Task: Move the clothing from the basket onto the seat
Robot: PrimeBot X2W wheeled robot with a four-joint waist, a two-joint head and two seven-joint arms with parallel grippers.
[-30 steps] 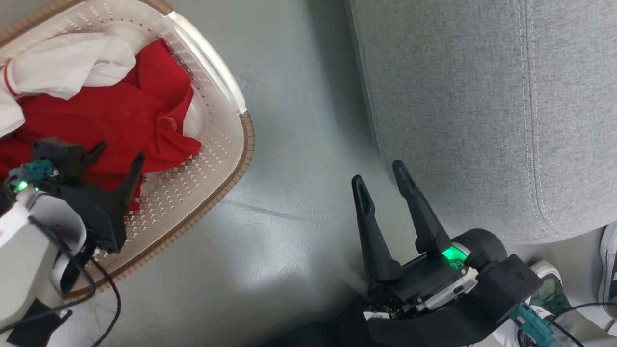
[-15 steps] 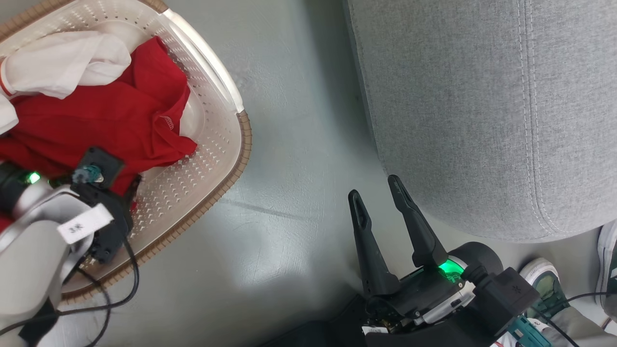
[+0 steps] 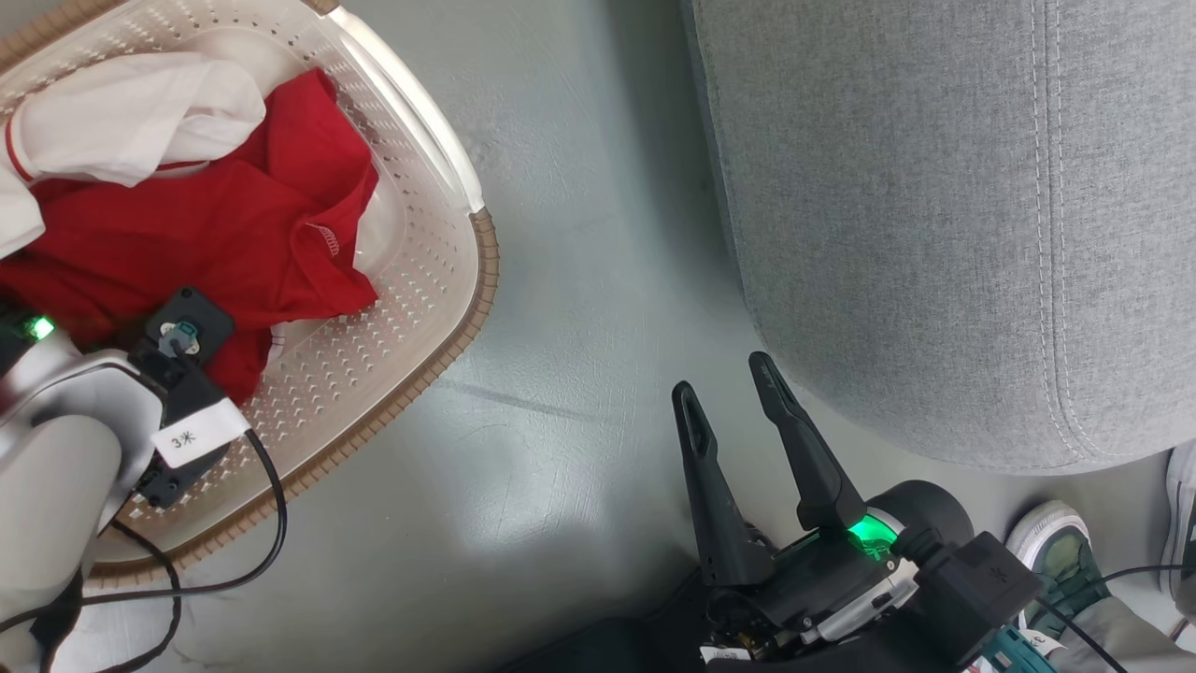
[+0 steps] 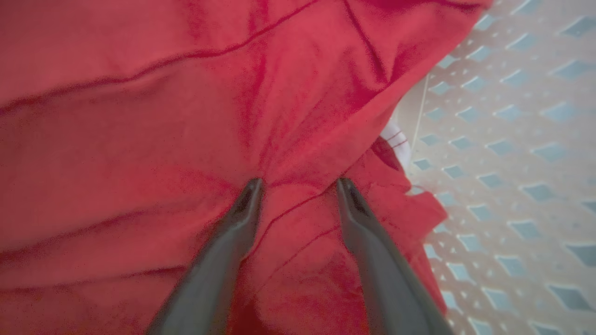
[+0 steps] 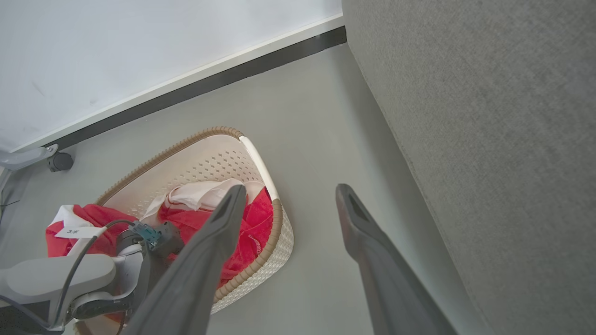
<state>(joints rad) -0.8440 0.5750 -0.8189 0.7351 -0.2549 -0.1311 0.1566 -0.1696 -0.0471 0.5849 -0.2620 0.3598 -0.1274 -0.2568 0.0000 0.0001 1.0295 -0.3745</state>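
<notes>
The clothing (image 3: pixel 187 234) is a red garment with a white part, crumpled in the cream basket (image 3: pixel 481 271) at the upper left of the head view. My left arm's wrist (image 3: pixel 177 374) points down into the basket and covers its own fingers there. In the left wrist view my left gripper (image 4: pixel 298 184) has its tips pressed into the red clothing (image 4: pixel 139 116); the fingers stand apart with a fold of cloth between them, and the basket wall (image 4: pixel 512 163) is to the right. My right gripper (image 3: pixel 721 374) hangs open and empty above the floor beside the grey seat (image 3: pixel 934 187).
Grey floor lies between basket and seat. A person's shoes (image 3: pixel 1060 551) stand at the lower right by the seat's corner. A black cable (image 3: pixel 262 523) loops from my left arm over the basket rim. A white wall with dark skirting (image 5: pixel 209 83) and a caster (image 5: pixel 60 162) lie beyond the basket (image 5: pixel 195 163).
My left gripper has tipped down from above the basket into the red clothing, and its fingers have drawn closer together. The right gripper stays open; the head view has shifted slightly.
</notes>
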